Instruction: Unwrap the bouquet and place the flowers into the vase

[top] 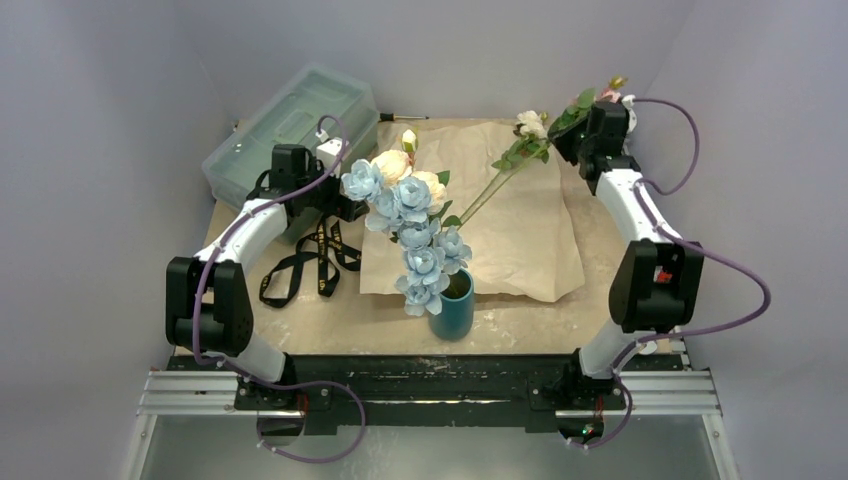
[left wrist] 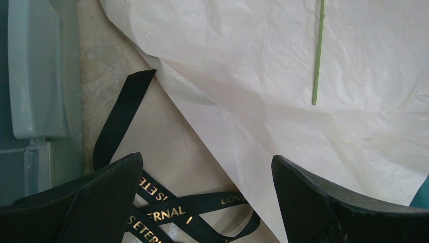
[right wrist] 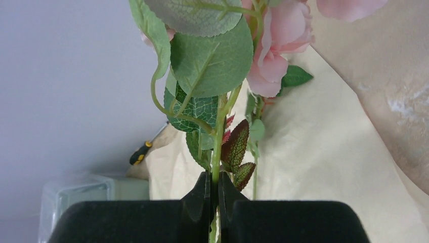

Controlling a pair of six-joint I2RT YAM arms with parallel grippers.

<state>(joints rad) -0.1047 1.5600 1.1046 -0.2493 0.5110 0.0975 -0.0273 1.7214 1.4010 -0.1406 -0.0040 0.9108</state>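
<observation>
Kraft paper [top: 520, 230] is lying unfolded across the far half of the bench [top: 540, 320]. Above its far right corner we are clamping one stem [right wrist: 218, 147] in the right gripper [right wrist: 215, 202], whose fingers are pinched tight on it below the leaves and the pink bloom. The vase [top: 455, 310] is standing at the middle of the near edge and is already carrying the blue and cream flowers [top: 410, 200]. For this step we are advising a lift high enough to clear those heads, a swing of the bare lower end over the rim, and a steep descent, because the mouth is narrow and looks crowded. The left gripper [left wrist: 206, 162] is hovering with its fingers spread wide and holding nothing, over the ribbon [left wrist: 167, 210] near the left edge. Only the right wrist view is confirming that the grip sits on the stem rather than on a leaf. Only the left wrist view is showing readable gold lettering and a bare stem end on the paper. Only the top view is showing most of the vase and of the toolbox [top: 290, 125] at the far left corner.
</observation>
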